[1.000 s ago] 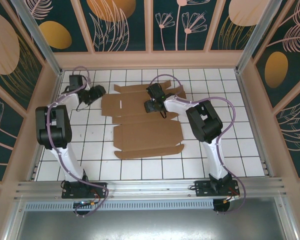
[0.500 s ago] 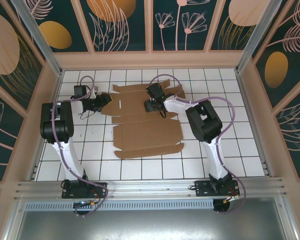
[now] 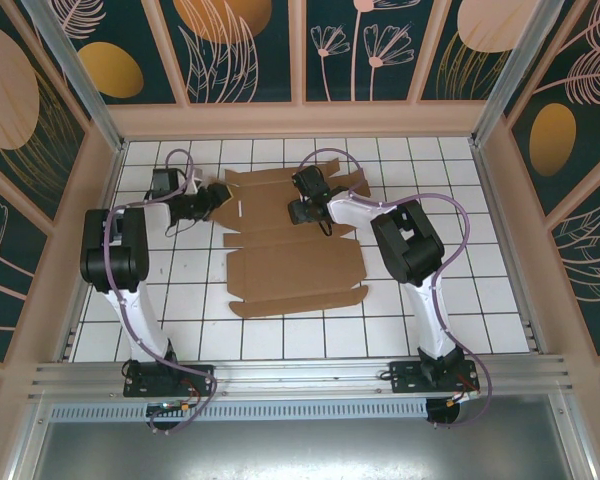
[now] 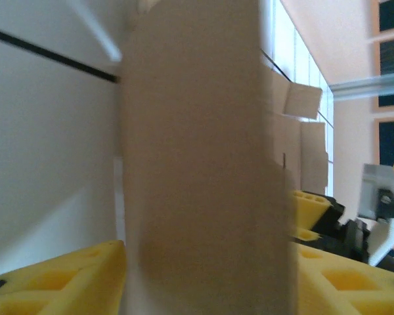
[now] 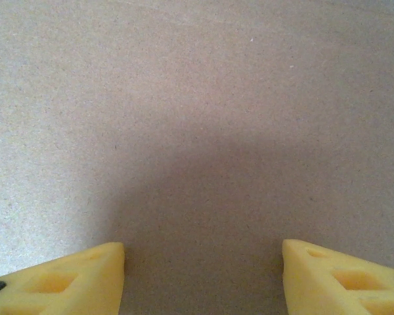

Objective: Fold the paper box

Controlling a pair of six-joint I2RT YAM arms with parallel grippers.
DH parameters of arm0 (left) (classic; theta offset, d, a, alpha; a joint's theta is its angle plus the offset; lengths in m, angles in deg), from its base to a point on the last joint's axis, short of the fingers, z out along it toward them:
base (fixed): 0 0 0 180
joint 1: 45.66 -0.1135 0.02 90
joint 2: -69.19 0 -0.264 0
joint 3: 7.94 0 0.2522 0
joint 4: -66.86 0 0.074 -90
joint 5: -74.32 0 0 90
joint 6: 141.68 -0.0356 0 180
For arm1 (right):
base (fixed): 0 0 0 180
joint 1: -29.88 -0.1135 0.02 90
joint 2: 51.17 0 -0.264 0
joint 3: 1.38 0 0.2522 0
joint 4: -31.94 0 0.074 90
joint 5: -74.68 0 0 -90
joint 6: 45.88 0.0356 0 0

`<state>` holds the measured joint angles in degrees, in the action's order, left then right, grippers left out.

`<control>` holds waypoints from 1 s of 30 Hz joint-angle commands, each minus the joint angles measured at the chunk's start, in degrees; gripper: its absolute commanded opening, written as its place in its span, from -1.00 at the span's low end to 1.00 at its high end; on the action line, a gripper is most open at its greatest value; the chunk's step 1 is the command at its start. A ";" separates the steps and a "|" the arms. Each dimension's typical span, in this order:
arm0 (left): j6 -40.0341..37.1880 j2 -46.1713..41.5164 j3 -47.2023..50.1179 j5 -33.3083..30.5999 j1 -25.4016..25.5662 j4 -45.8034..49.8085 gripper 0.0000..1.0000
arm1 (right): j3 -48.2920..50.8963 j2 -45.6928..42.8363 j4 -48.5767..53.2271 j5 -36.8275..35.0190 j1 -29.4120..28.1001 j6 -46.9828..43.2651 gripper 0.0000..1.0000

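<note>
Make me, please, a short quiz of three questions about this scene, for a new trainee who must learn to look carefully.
1. True or false: the paper box is already folded into a closed box.
2. Choose one. The left gripper is: A) at the left edge of the cardboard; B) at the near edge of the cardboard; C) parked beside its own base.
3. Short answer: what lies under the open fingers of the right gripper?

Key
1. False: it lies unfolded on the tiled table.
2. A; the left wrist view shows a cardboard flap between its fingers.
3. Bare brown cardboard of the paper box.
</note>
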<state>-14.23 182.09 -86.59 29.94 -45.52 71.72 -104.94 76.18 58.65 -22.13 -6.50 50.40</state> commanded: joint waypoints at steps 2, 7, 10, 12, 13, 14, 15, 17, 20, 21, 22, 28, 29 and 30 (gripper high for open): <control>-0.27 -1.68 -3.71 -0.32 3.75 4.22 0.35 | 3.14 7.47 8.98 3.47 -0.23 0.13 0.24; 0.46 -0.06 -6.17 -1.32 6.67 5.89 0.46 | 3.23 7.46 8.93 3.29 -0.25 0.14 0.24; 1.24 2.25 -6.83 -2.03 8.16 5.58 0.46 | 3.31 7.52 8.98 3.20 -0.27 0.17 0.24; 1.70 4.29 -7.16 -2.45 9.30 5.34 0.47 | 3.34 7.40 9.02 3.12 -0.24 0.21 0.24; 1.98 5.10 -7.25 -2.67 9.77 5.06 0.46 | 3.45 7.41 9.02 3.00 -0.23 0.17 0.24; 2.14 5.85 -7.43 -3.05 10.24 5.04 0.46 | 3.40 7.39 8.94 3.03 -0.22 0.22 0.24; 2.30 6.45 -7.60 -3.42 10.66 4.90 0.46 | 3.42 7.47 8.94 3.03 -0.26 0.29 0.24; 2.63 7.21 -7.88 -4.40 11.03 4.60 0.46 | 3.47 7.47 9.00 3.03 -0.22 0.31 0.24; 1.46 6.13 -8.69 -6.64 11.09 6.27 0.46 | 3.66 7.40 9.02 2.88 -0.22 0.24 0.24; 0.27 5.31 -9.55 -7.76 11.02 7.98 0.45 | 3.66 7.32 9.02 2.78 -0.20 0.26 0.24; -0.75 4.41 -10.17 -9.05 10.94 9.48 0.45 | 3.68 7.30 9.07 2.68 -0.21 0.22 0.24; -8.66 -2.60 -12.95 -21.88 8.48 21.61 0.46 | 3.75 6.88 9.02 2.68 -0.25 0.26 0.24; -9.60 -3.22 -13.03 -23.21 7.93 23.27 0.47 | 3.75 6.86 9.02 2.68 -0.22 0.28 0.24; -10.22 -3.79 -13.04 -24.35 7.35 24.54 0.47 | 3.67 6.87 9.02 2.61 -0.21 0.22 0.24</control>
<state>-19.19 182.00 -97.73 13.49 -36.20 88.13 -105.09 76.39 58.11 -22.13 -6.50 50.40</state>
